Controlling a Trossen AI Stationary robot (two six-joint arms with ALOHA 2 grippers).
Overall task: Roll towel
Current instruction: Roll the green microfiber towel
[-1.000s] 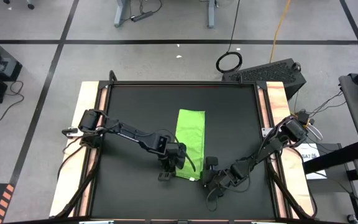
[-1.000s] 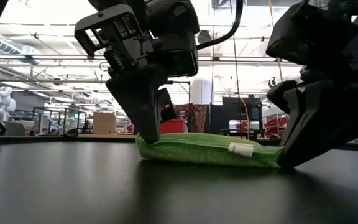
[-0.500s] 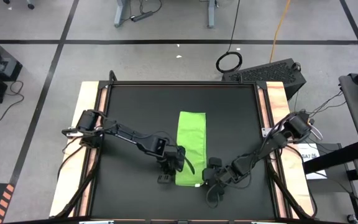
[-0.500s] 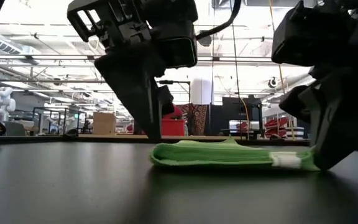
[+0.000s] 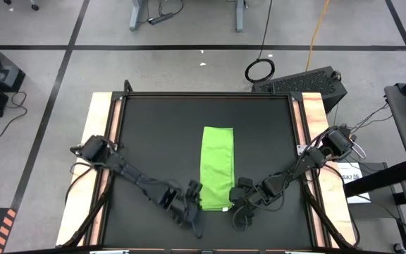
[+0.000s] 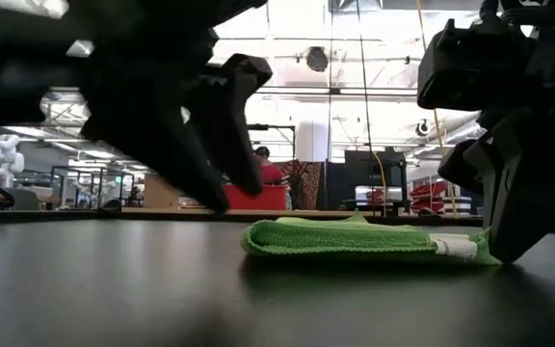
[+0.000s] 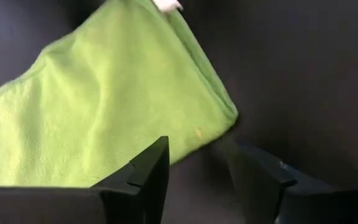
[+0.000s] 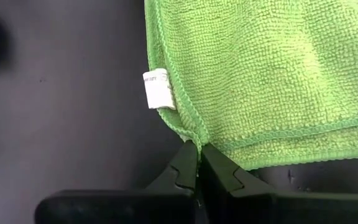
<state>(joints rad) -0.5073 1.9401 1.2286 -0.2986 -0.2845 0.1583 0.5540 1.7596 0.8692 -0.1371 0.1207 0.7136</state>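
The lime-green towel [image 5: 217, 168] lies flat on the black table as a long folded strip running from far to near, also seen in the low view [image 6: 364, 241]. My left gripper [image 7: 197, 180] stands open just off the towel's near left corner [image 7: 229, 115] and touches nothing; it shows in the high view [image 5: 192, 199] too. My right gripper [image 8: 199, 155] is shut on the towel's near right corner, beside a small white label [image 8: 158, 89]. My right gripper pinches the towel's near right corner [image 8: 197, 142] between its two fingers, right at the hemmed edge beside the white label. The fingers slant down from the near right side. The towel lies slack and flat on the table, with only that corner in the fingers.
Bare black table [image 5: 154, 141] lies left and right of the towel. Pale wooden rails [image 5: 99, 120] run along both sides. Beyond the table's far edge the low view shows a workshop with a person in red [image 6: 270, 172].
My left gripper has let go of the towel's near left corner and opened. It has rolled and swung toward the table's near left. The towel's near end has slid toward the right, so the strip now lies straight. My right gripper has kept its hold.
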